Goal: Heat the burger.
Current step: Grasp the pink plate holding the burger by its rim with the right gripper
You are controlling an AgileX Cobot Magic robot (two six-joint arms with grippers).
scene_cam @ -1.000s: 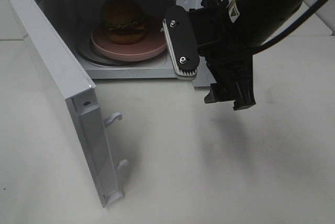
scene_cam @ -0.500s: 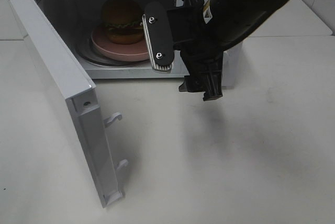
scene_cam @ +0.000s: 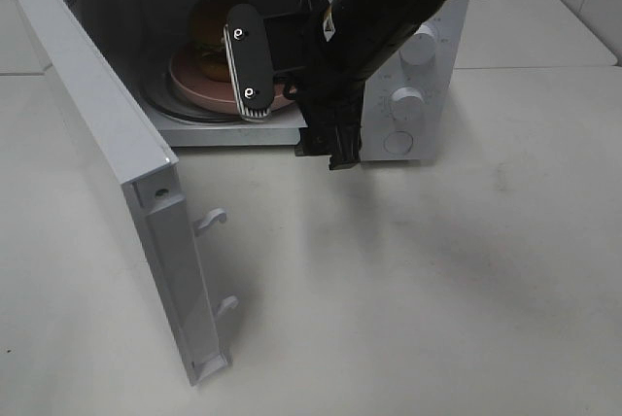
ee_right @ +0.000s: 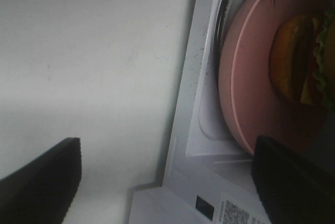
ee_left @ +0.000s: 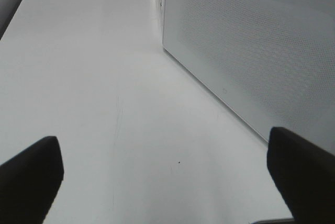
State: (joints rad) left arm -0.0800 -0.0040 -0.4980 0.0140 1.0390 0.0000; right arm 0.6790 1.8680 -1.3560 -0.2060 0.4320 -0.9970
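Starting at the left of the high view, the microwave door (scene_cam: 107,158) hangs wide open, swung out toward the camera with its two latch hooks (scene_cam: 216,262) pointing into free air. So the closing step is not yet done.

Next comes the microwave cavity (scene_cam: 126,47), where the burger (scene_cam: 209,22) sits on the round pink plate (scene_cam: 194,81), which rests on the glass turntable (scene_cam: 160,100). The loading part of the task looks finished: the food is inside and nothing is holding it.

Just right of that, the right gripper (scene_cam: 277,71) hovers at the mouth of the cavity, in front of the plate's right side, with its jaws spread wide and empty. One finger (scene_cam: 245,61) stands partly across the burger in this view. The right wrist view agrees: the two dark fingertips (ee_right: 36,177) sit far apart, with the plate's rim (ee_right: 230,88) and the burger (ee_right: 301,62) between them and beyond, untouched.

Further right, the control dials (scene_cam: 408,100) on the microwave's front panel show beside the arm, and nothing touches them.

The left gripper (ee_left: 167,177) does not appear in the high view. Its own camera shows its jaws released and empty, close to the microwave's open door over the white table (ee_left: 94,77).

What is left, by my judgement, is shutting the door and then setting a dial to start the heating.
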